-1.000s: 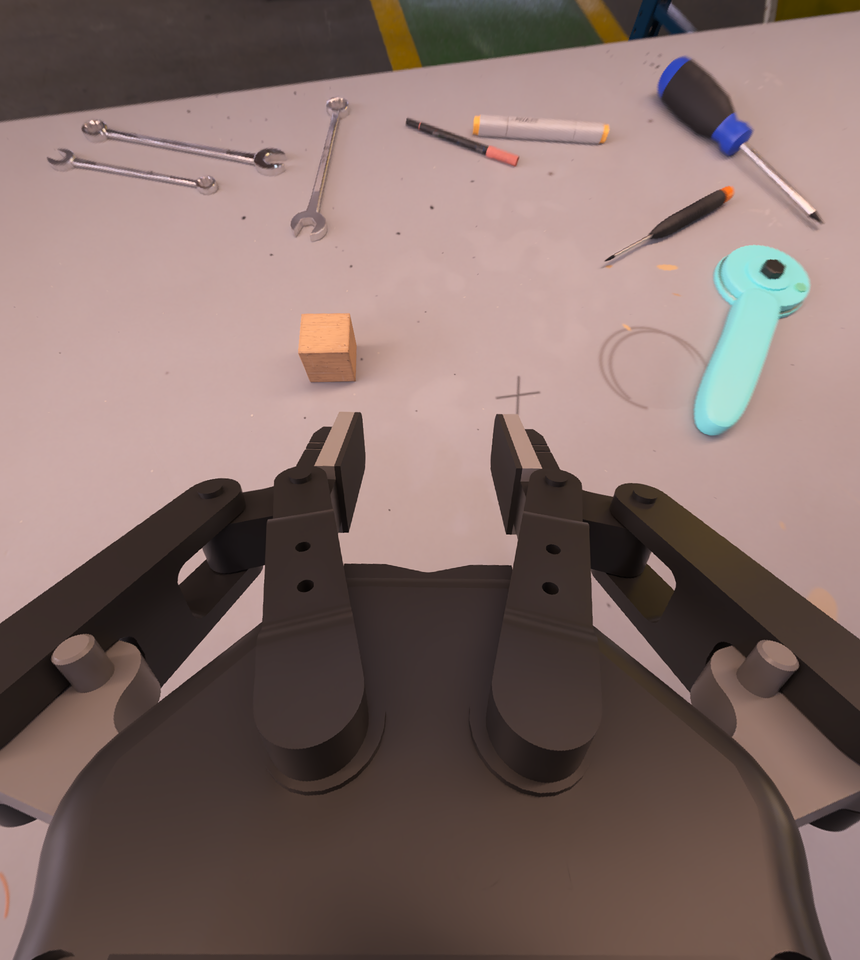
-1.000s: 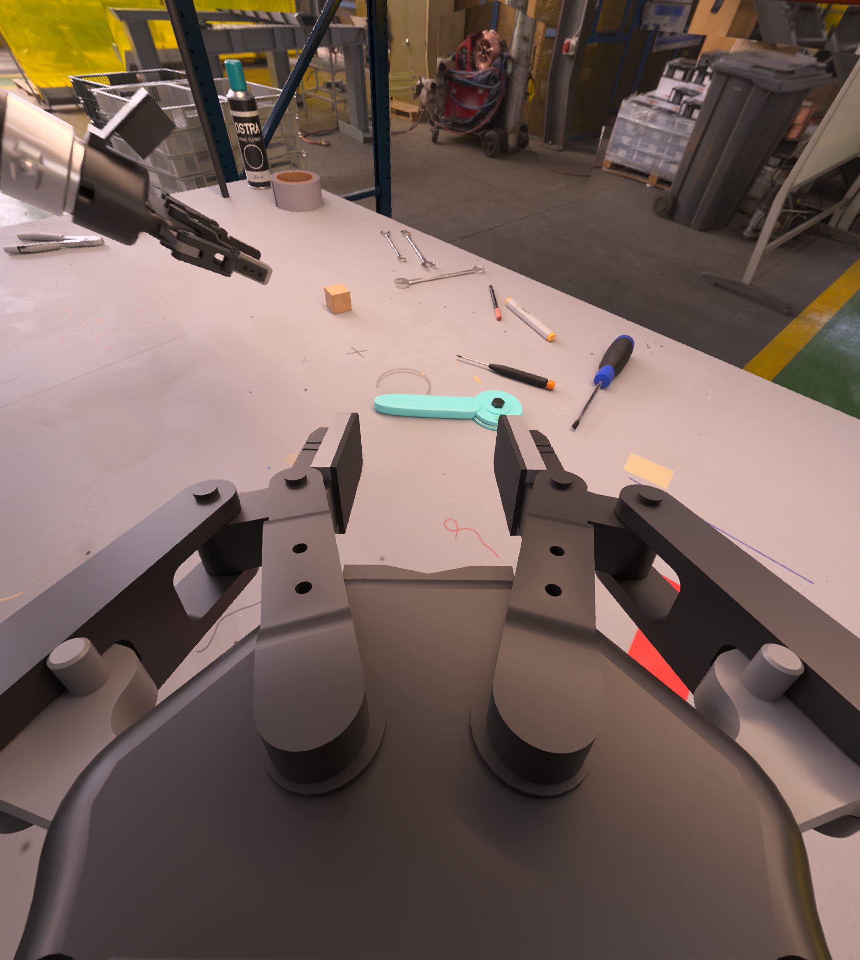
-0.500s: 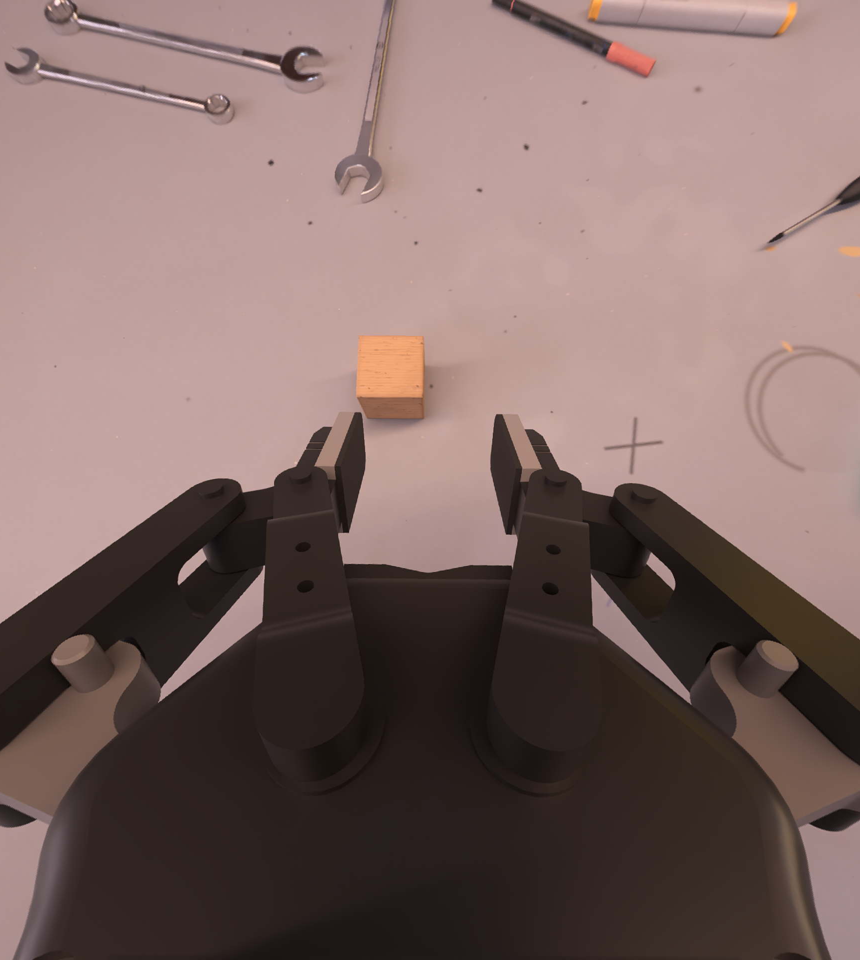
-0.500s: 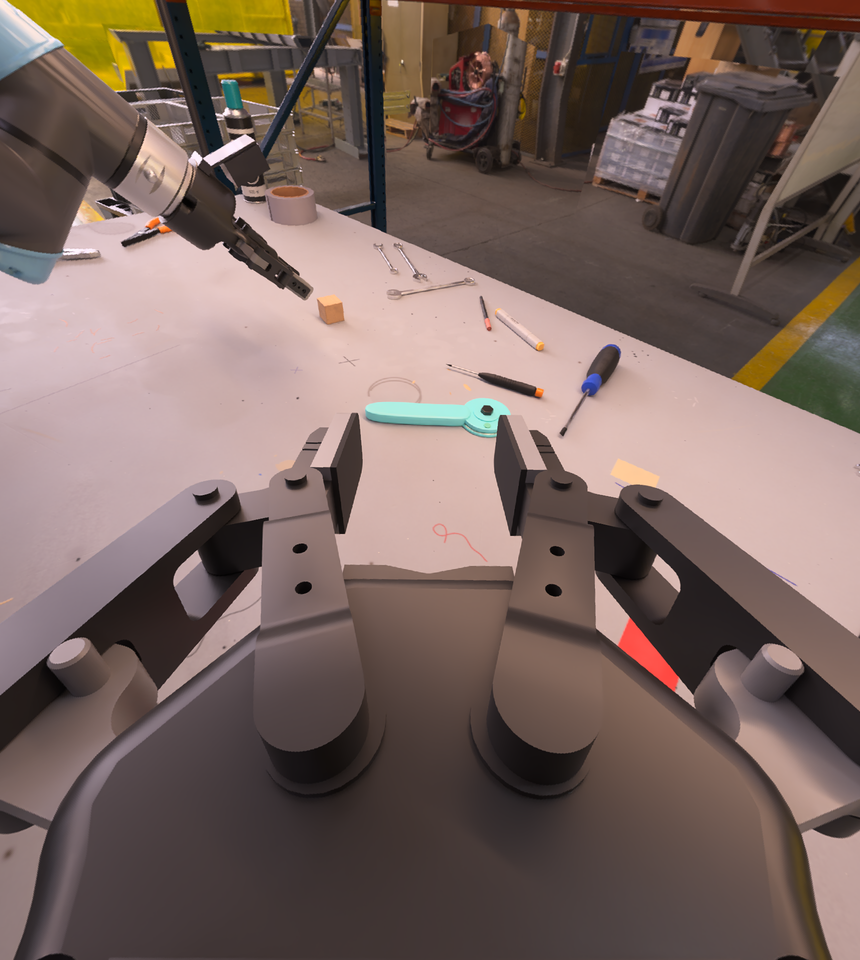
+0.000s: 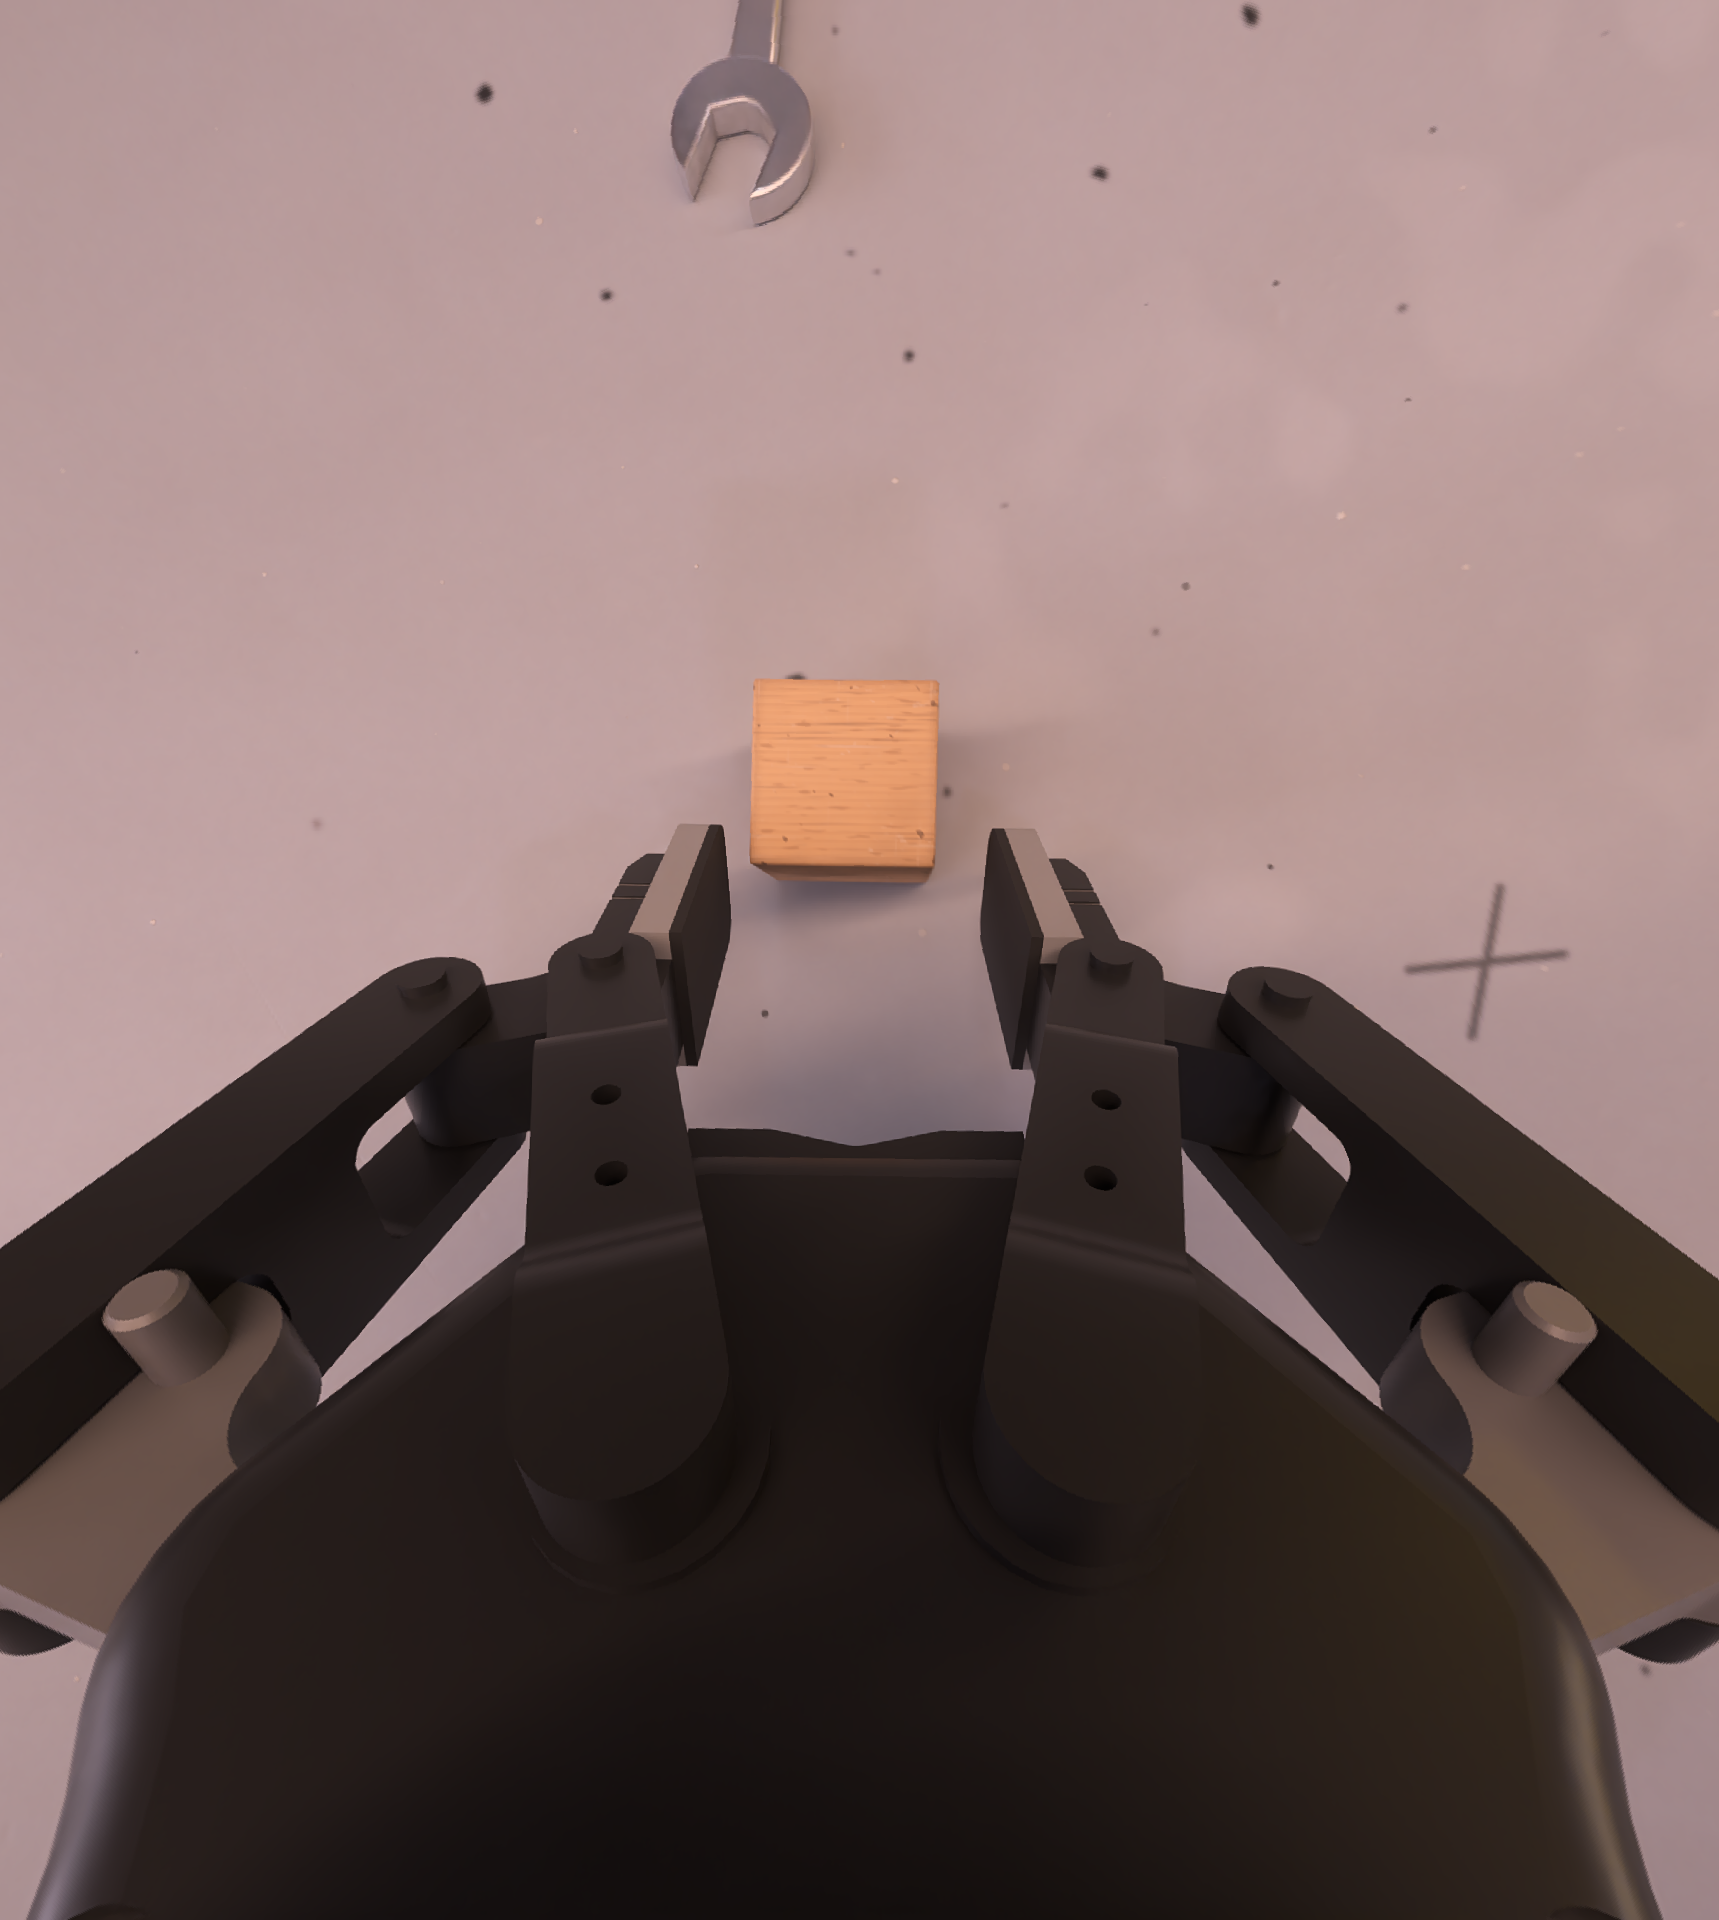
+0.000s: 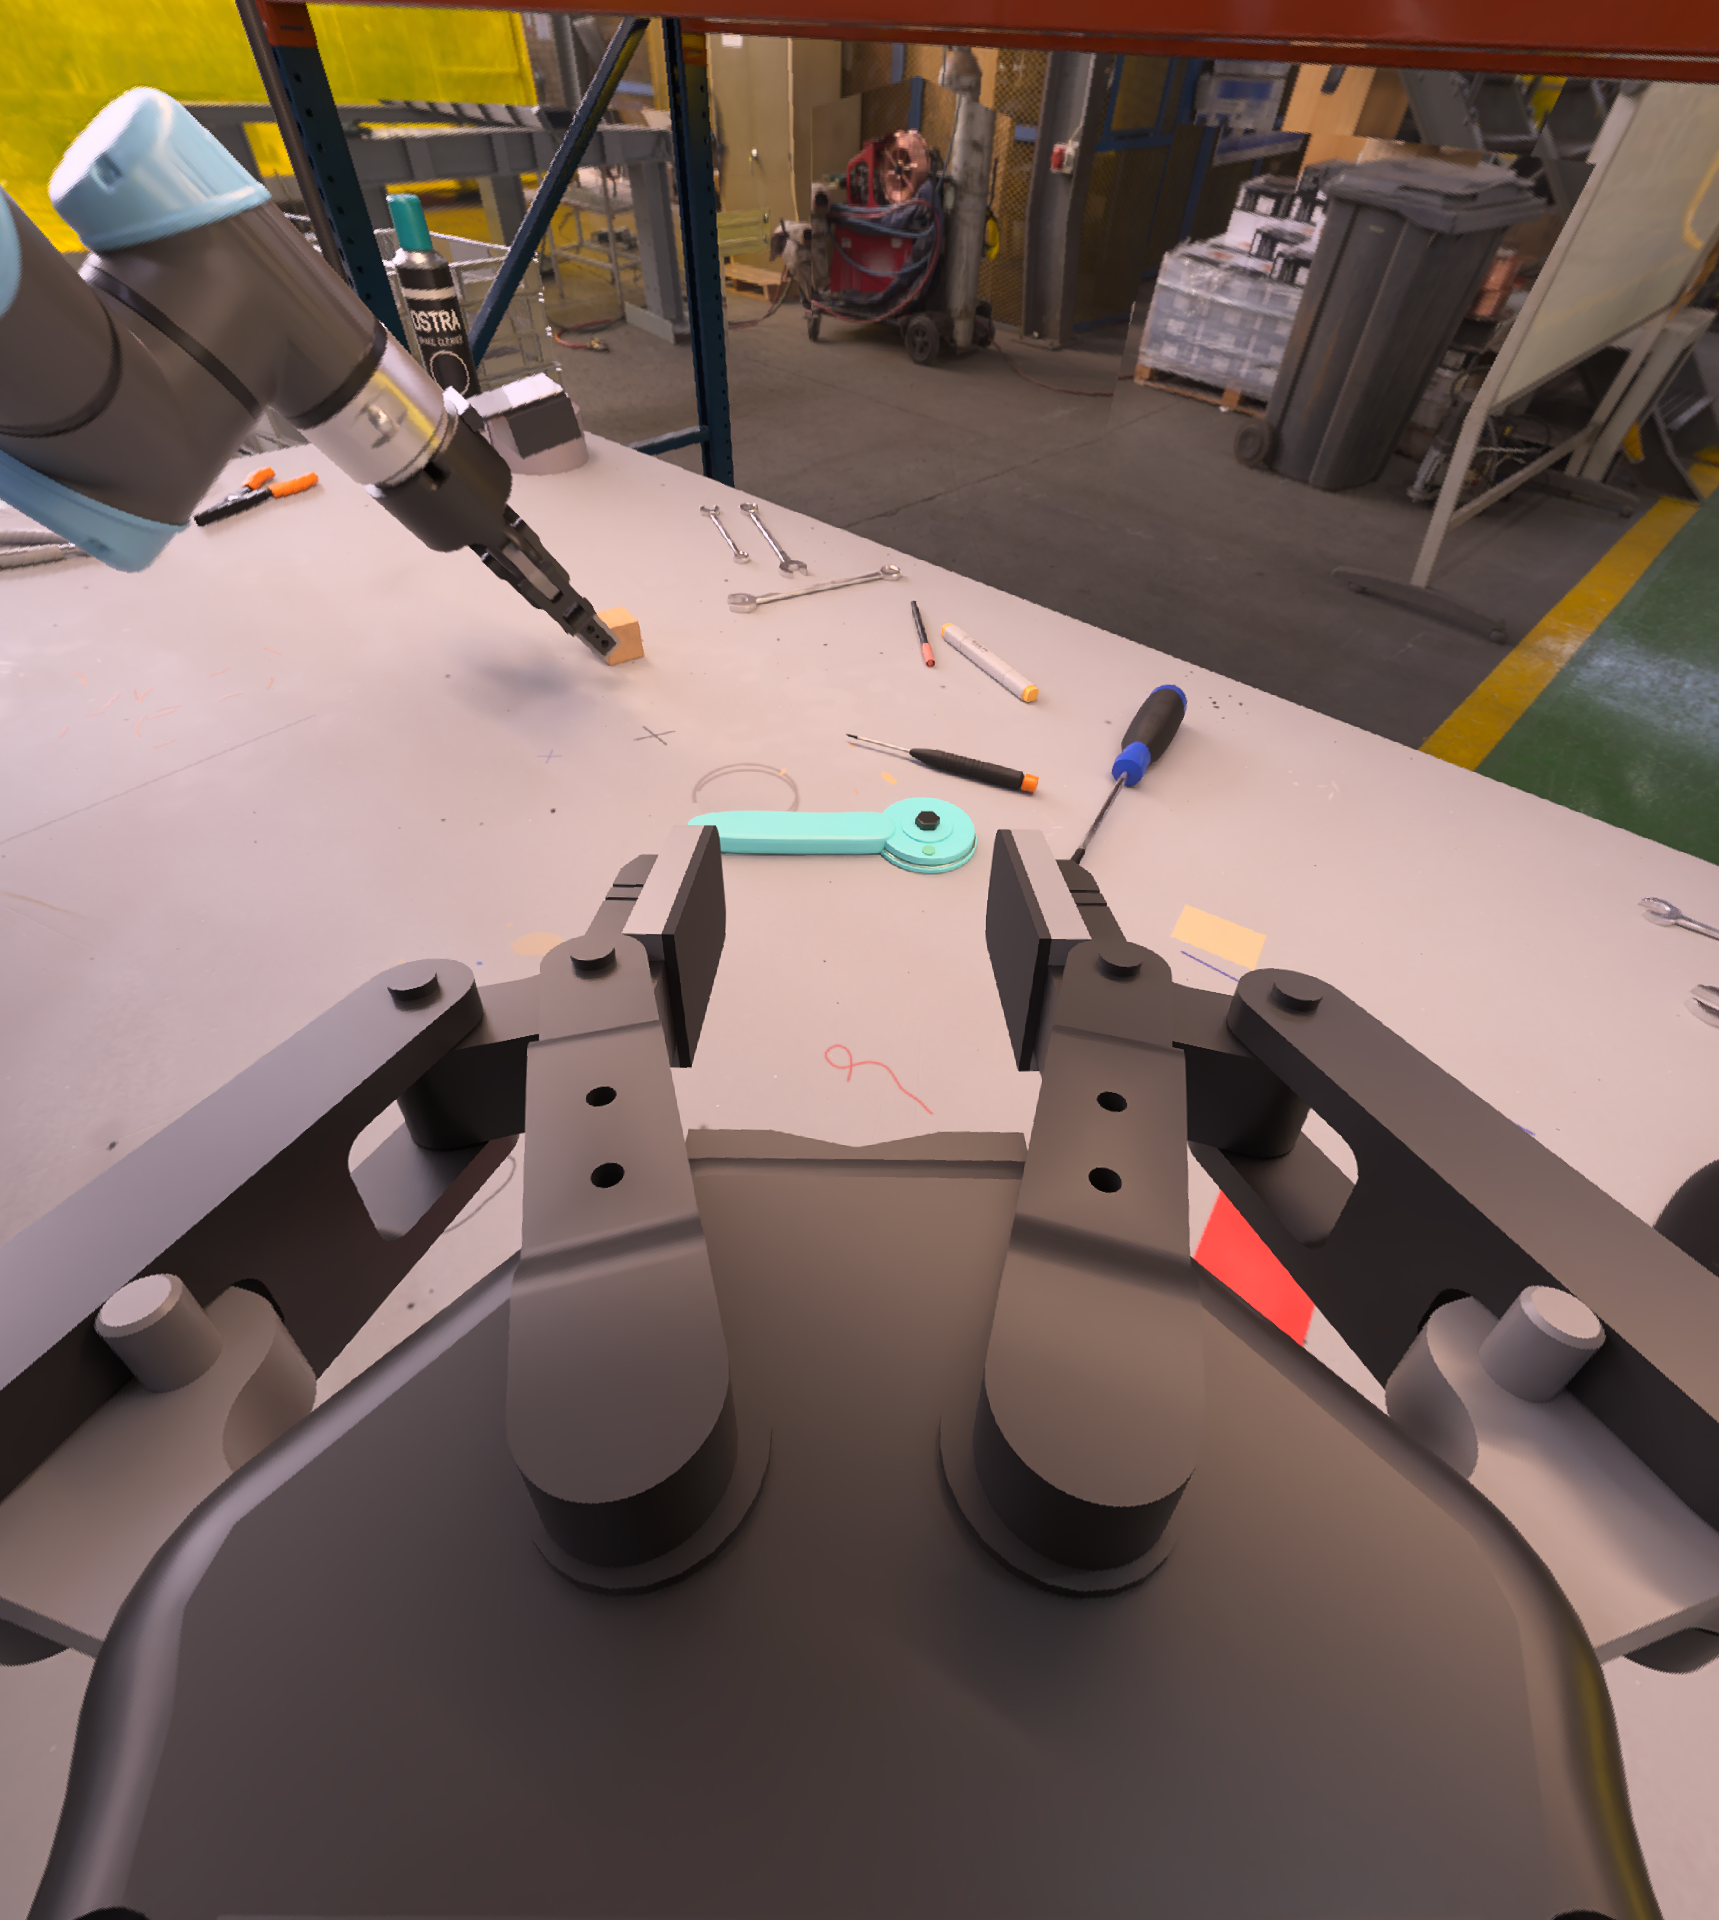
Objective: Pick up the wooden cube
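The wooden cube (image 5: 844,774) sits on the grey table, just ahead of my left gripper (image 5: 855,878). The left gripper is open, its jaws wider than the cube and lined up on either side of it, with the tips just short of the cube's near edge. In the right wrist view the left gripper (image 6: 593,634) is low over the table, right at the cube (image 6: 623,634). My right gripper (image 6: 855,883) is open and empty, held above the table far from the cube.
A wrench head (image 5: 743,145) lies beyond the cube. A pencilled cross (image 5: 1486,958) marks the table to the right. The right wrist view shows a teal tool (image 6: 834,831), screwdrivers (image 6: 1141,743), a marker (image 6: 990,662), wrenches (image 6: 813,587) and the table's far edge.
My left gripper has come down and forward, so the cube now lies centred just ahead of its open jaws. The right gripper has shifted only slightly.
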You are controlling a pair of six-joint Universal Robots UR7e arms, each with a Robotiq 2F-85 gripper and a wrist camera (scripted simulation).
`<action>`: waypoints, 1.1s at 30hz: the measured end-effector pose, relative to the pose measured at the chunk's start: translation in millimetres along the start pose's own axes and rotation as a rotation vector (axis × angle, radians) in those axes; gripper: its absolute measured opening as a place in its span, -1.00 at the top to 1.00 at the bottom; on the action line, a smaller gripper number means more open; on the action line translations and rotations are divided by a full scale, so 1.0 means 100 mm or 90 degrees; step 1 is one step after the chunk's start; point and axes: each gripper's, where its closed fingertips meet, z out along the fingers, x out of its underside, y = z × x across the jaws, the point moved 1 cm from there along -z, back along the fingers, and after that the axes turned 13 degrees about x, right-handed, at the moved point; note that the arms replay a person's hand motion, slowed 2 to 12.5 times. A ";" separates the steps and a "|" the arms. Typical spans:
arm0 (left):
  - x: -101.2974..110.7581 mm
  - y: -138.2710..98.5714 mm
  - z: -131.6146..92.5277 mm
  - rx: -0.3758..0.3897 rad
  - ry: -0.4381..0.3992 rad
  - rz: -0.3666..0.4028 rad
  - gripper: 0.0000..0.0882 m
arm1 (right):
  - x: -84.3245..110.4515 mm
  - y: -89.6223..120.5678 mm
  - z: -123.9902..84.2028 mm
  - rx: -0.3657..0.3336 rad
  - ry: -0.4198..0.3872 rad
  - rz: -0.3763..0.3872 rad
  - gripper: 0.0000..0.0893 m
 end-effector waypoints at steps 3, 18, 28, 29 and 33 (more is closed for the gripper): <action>-0.03 0.04 0.06 -0.005 0.002 0.003 0.00 | -0.01 -0.01 0.00 -0.002 -0.006 0.008 -0.02; -0.15 0.04 0.17 0.005 -0.015 0.005 0.26 | 0.01 -0.06 0.04 0.005 0.002 0.004 -0.01; -0.18 0.04 0.08 -0.010 -0.041 0.042 0.30 | 0.04 -0.02 0.09 -0.004 0.012 0.000 -0.01; -0.19 0.03 0.07 -0.009 -0.046 0.043 0.30 | 0.05 -0.02 0.09 -0.005 0.014 -0.002 -0.01; -0.19 -0.03 -0.01 -0.005 -0.062 0.051 0.30 | 0.07 0.00 0.09 -0.005 0.019 -0.009 -0.01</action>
